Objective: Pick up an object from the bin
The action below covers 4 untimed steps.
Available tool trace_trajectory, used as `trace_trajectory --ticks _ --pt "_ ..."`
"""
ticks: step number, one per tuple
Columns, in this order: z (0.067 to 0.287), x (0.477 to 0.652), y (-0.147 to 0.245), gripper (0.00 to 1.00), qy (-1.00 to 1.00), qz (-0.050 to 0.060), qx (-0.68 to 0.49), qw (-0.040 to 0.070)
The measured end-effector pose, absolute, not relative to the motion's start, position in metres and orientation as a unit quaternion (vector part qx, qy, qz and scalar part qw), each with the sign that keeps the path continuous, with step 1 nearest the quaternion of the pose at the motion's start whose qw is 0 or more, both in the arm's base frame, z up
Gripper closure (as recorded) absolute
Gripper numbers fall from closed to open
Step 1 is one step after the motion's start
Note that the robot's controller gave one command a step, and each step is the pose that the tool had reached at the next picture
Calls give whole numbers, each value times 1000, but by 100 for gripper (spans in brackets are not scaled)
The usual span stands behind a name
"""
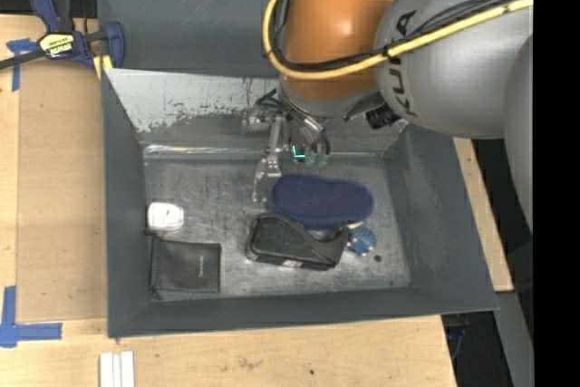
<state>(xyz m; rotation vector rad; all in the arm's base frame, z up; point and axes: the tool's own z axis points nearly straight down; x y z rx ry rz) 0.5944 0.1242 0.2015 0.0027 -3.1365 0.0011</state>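
1. The gripper (276,169) hung under the orange wrist cover (331,27), low inside the bin (127,195), near the back wall at about mid-width. Whether it was wide or narrow could not be told, and nothing was seen held.
2. Nearest thing was a dark blue oval pad (322,199), just below and to the right of the gripper in the camera view. The pad's left end was close beside the gripper; contact unclear.
3. The pad's long axis ran left-right across the view, roughly parallel to the back wall.
4. A black flat case (292,245) lay just in front of the pad, edges meeting or overlapping, with its long axis also roughly left-right.
5. A small blue piece (363,240) sat at the case's right end, just beside it.
6. A small white block (166,216) and a black flat square (186,266) lay at the bin's left, well apart from the gripper.
7. Judgement: the pad looked the likeliest pick. It would need a short shift toward the view's right and a grip across the pad's short axis. The case crowding the pad's front edge could get in the way.
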Motion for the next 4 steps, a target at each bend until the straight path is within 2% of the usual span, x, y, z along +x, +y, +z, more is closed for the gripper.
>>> trace_trajectory --ticks 1,2,3,4 --pt "147 583 63 0 -1000 2 19 2" --pt "75 596 13 0 -956 1 293 -6" --pt "77 598 15 100 -956 1 292 -9" --pt "252 615 -2 100 -933 2 360 -6"
